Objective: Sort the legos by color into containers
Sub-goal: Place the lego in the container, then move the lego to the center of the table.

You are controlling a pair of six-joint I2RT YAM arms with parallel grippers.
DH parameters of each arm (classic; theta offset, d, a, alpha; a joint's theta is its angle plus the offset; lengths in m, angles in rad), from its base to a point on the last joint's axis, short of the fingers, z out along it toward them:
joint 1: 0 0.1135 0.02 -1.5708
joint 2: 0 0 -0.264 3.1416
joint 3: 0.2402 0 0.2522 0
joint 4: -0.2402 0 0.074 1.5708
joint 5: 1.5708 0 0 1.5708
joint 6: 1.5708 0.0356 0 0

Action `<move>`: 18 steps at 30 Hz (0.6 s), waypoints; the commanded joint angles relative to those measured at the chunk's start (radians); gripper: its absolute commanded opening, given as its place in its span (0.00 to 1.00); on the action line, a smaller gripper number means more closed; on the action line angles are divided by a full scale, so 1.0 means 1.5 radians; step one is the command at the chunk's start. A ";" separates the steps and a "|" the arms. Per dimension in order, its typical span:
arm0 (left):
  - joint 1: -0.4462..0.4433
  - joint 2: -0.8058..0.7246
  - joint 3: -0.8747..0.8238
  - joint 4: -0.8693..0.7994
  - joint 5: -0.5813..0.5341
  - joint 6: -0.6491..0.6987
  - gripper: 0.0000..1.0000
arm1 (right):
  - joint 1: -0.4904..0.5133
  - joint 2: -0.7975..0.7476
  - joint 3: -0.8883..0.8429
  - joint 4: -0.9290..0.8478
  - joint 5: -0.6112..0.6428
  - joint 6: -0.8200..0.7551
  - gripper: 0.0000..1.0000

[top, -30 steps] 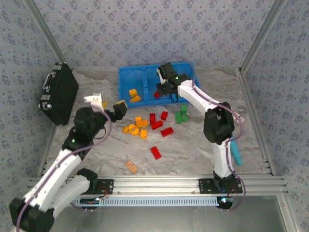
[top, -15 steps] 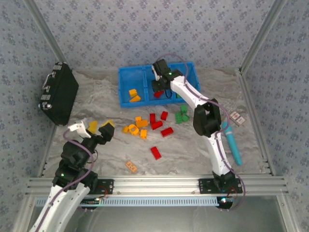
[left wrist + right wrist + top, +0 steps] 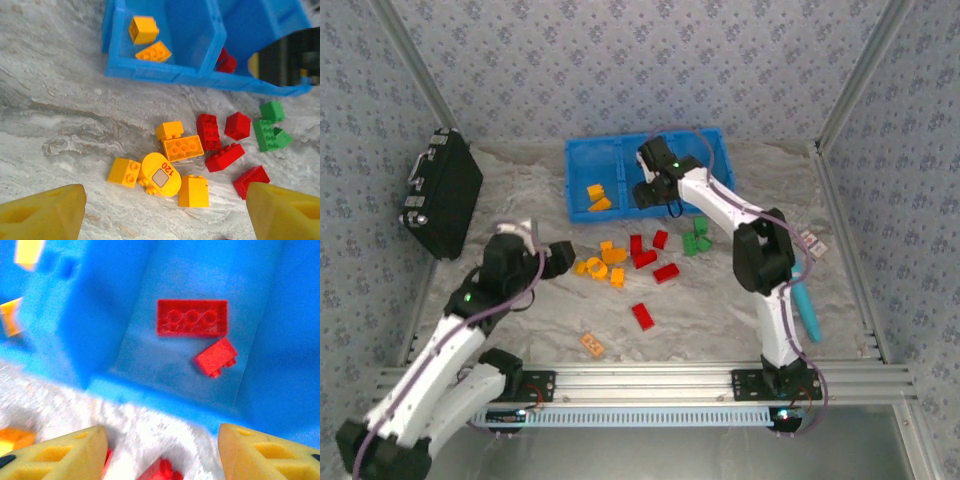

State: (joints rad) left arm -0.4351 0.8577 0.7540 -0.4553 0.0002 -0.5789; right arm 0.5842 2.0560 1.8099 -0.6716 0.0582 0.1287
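Blue plastic makes the bin (image 3: 620,148) at the far side of the table in the top view, with three boxes in a row. The right gripper (image 3: 650,190) hangs over the middle box. The left gripper (image 3: 542,246) is just beside the yellow legos (image 3: 602,265) on the table. Red legos (image 3: 650,250) and green legos (image 3: 696,240) lie next to them. A black case (image 3: 440,195) is far off to the left. An orange tag (image 3: 592,344) lies near the front, and a teal pen (image 3: 807,310) lies by the right arm.

From the left wrist, its fingers (image 3: 42,212) are wide apart with nothing in them, looking down on the yellow pile. I think it is going for a yellow one. The bricks touch each other and a round yellow piece (image 3: 160,175), so it must come down over just one and pinch.

From the right wrist, its fingers (image 3: 60,452) are apart and hold nothing. Two red bricks (image 3: 192,317) lie in the middle box below. It likely needs another red one next, and the two arms could bump near the bin
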 commanded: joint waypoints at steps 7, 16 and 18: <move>-0.017 0.204 0.094 -0.081 0.050 -0.125 0.82 | 0.127 -0.228 -0.299 0.066 -0.035 0.018 0.74; -0.076 0.312 0.102 -0.038 0.065 -0.216 0.81 | 0.242 -0.312 -0.502 0.136 -0.012 0.151 0.79; -0.086 0.329 0.102 -0.032 0.062 -0.236 0.81 | 0.265 -0.308 -0.519 0.125 -0.004 0.166 0.79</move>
State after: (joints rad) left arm -0.5472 1.3304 0.8803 -0.5198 0.0830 -0.8619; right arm 0.9512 1.6199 1.0580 -0.5049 0.0288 0.2939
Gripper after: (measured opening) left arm 0.806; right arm 0.789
